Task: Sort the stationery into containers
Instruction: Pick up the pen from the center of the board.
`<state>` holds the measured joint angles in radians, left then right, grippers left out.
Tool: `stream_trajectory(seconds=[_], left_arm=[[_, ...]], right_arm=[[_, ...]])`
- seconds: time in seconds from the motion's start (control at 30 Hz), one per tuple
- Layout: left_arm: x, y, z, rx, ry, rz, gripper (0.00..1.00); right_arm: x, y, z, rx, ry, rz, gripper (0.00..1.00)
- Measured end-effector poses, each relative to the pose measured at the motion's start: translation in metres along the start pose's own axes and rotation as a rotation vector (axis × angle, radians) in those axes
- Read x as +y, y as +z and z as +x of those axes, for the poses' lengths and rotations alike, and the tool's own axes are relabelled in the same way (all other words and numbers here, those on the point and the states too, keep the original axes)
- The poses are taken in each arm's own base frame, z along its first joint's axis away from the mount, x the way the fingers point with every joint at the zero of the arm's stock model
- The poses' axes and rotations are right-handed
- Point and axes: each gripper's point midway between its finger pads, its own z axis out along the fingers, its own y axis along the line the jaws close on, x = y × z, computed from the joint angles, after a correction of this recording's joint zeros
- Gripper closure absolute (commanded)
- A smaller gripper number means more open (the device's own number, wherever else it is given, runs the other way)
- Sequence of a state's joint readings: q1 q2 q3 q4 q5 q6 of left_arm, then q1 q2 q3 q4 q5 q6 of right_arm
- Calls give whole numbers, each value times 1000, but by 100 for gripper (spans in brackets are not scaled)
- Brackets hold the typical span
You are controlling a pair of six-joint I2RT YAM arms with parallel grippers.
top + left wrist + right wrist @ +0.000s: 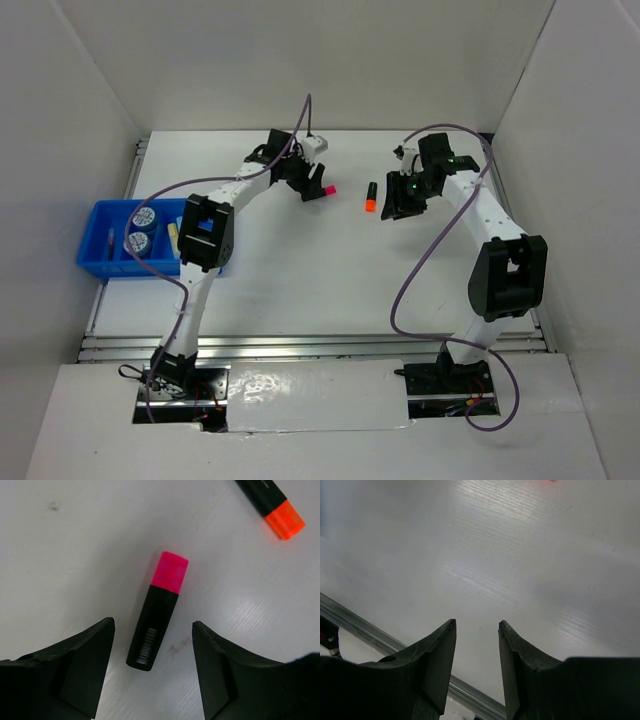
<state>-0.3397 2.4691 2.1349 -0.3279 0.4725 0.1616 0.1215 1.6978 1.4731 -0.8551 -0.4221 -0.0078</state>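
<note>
Seeing left jaws released, spread wide, straddling the black barrel of the pink marker [157, 611] without touching it. Finding that marker flat on the white surface [300, 290], far centre, pink cap pointing away from the jaws. Spotting the orange-black marker [369, 196] just right of it, apart, also flat, orange cap toward the near side. Reading right jaws as released too, narrower gap, grasping nothing, over bare surface just right of the orange-black marker. Placing the blue tray [100, 262] at the left edge, well apart from both markers. Counting two blue-white rolls [143, 216] in one compartment, one behind the other. Noting a pale item [172, 233] in the next compartment right, partly hidden by the left arm [205, 235]. Cannot tell what the thin thing in the leftmost compartment is.
</note>
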Motion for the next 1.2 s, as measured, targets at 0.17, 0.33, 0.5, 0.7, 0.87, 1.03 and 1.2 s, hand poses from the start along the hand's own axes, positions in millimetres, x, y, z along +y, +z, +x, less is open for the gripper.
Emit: stream_trajectory(seconds=[0.17, 0.33, 0.5, 0.7, 0.87, 1.03, 1.2], left_arm=[[-11, 12, 25, 69, -24, 30, 26], [-13, 16, 33, 100, -4, 20, 35], [-10, 19, 35, 129, 38, -42, 59], [-18, 20, 37, 141, 68, -68, 75], [-36, -6, 57, 171, -28, -66, 90], [-41, -66, 72, 146, -237, -97, 100], [-16, -154, 34, -40, -310, -230, 100]], right_arm=[[0, 0, 0, 1, 0, -1, 54], [0, 0, 0, 1, 1, -2, 54], [1, 0, 0, 1, 0, -4, 55], [0, 0, 0, 1, 0, -4, 55], [0, 1, 2, 4, 3, -4, 55], [-1, 3, 15, 26, 13, -7, 55], [0, 2, 16, 23, 12, -10, 56]])
